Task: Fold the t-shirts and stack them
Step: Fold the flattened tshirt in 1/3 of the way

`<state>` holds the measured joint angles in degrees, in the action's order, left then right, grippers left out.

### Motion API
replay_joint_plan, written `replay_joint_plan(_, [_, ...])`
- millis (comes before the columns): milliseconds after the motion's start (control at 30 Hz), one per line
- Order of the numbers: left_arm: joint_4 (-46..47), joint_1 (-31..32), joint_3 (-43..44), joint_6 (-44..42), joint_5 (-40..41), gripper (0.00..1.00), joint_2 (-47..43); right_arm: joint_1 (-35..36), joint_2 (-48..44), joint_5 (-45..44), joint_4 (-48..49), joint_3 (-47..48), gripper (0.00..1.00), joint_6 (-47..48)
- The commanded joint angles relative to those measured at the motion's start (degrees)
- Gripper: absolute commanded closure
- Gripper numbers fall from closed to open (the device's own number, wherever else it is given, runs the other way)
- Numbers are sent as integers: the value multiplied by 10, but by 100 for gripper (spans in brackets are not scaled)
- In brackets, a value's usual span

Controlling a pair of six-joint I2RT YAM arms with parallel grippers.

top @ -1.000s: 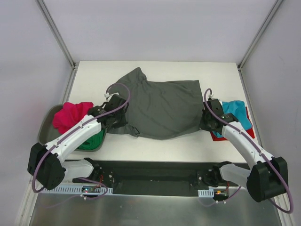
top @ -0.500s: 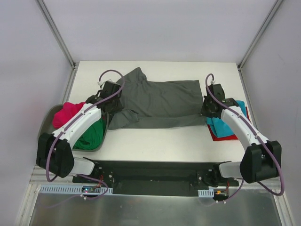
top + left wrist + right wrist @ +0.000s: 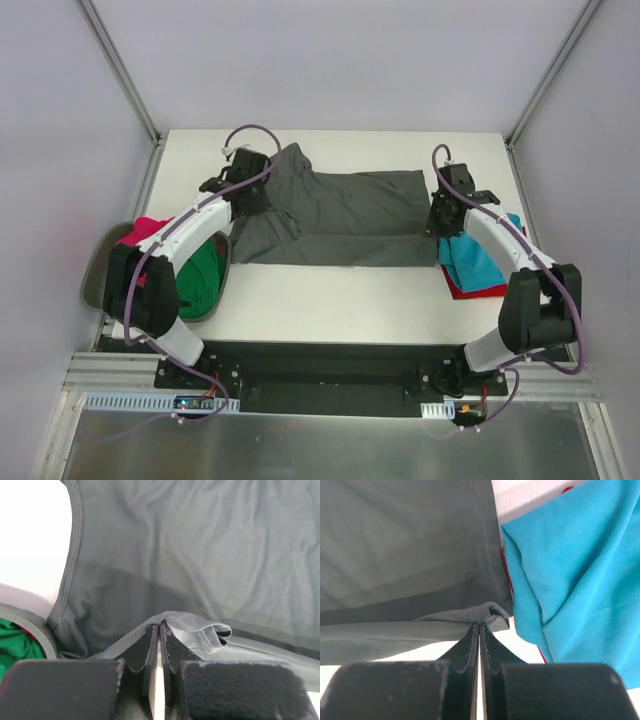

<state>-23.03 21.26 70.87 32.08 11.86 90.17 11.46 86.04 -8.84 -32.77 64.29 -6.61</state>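
The dark grey t-shirt (image 3: 340, 215) lies spread across the middle of the white table, its near part folded back over its far part. My left gripper (image 3: 248, 195) is shut on the shirt's left edge (image 3: 175, 622). My right gripper (image 3: 438, 222) is shut on the shirt's right hem (image 3: 480, 614). The teal t-shirt (image 3: 478, 255) lies folded on the red t-shirt (image 3: 470, 292) at the right, also in the right wrist view (image 3: 575, 575). The magenta pink t-shirt (image 3: 140, 232) and the green t-shirt (image 3: 195, 282) lie in the tray.
The dull grey-green tray (image 3: 95, 280) sits at the table's left edge. Its rim shows in the left wrist view (image 3: 30, 622). Metal frame posts (image 3: 120, 70) stand at the back corners.
Both grippers have carried the grey shirt's near edge away from the arms, toward the back, folding the shirt over itself. The shirt now looks narrower front to back.
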Motion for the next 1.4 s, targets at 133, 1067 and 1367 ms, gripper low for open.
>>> replay_joint_plan(133, [9,-11,73,-41,20,100,65,-14,54,9,19,64,98,26])
replay_joint_plan(1067, [25,-11,27,-15,-171,1,48,6,-29,182,94,-16,4,27])
replay_joint_plan(1367, [31,20,-24,-3,-142,1,83,45,83,222,119,-33,4,8])
